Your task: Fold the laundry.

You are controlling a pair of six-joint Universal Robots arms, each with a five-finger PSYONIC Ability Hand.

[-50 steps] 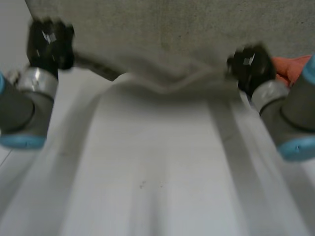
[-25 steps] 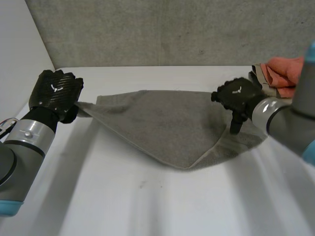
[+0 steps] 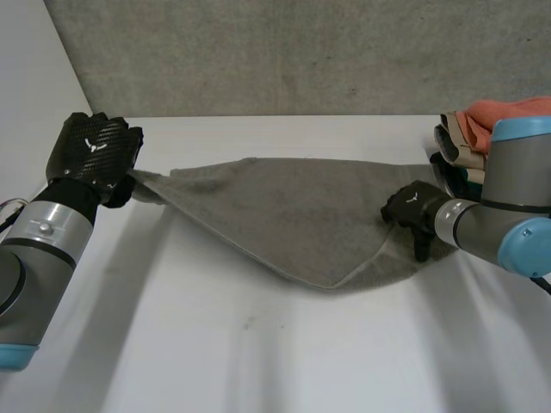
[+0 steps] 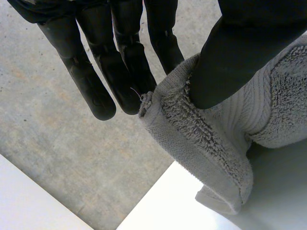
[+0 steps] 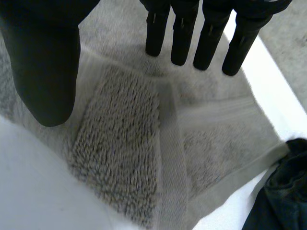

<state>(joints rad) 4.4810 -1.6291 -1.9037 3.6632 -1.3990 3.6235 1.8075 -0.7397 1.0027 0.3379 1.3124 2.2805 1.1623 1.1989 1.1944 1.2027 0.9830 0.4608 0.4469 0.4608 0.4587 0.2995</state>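
Note:
A grey towel (image 3: 284, 215) lies spread on the white table (image 3: 258, 353), with one point of it toward the front. My left hand (image 3: 90, 155) holds the towel's left corner well above the table. In the left wrist view the thumb (image 4: 230, 62) pinches that corner of the towel (image 4: 211, 139) against the fingers (image 4: 120, 62). My right hand (image 3: 411, 206) hovers over the towel's right end, fingers slanting down to the left. In the right wrist view its fingers (image 5: 182, 38) are straight and apart from the thumb, and the towel (image 5: 124, 143) lies flat beneath them.
A pile of folded laundry (image 3: 482, 129), orange on top, sits at the table's back right, close behind my right arm. A dark cloth (image 5: 283, 191) lies just past the towel's edge. A grey wall stands behind the table.
The towel, held up by both hands a second ago, has come down onto the table. My right hand has let go of its corner and opened; the left keeps its grip.

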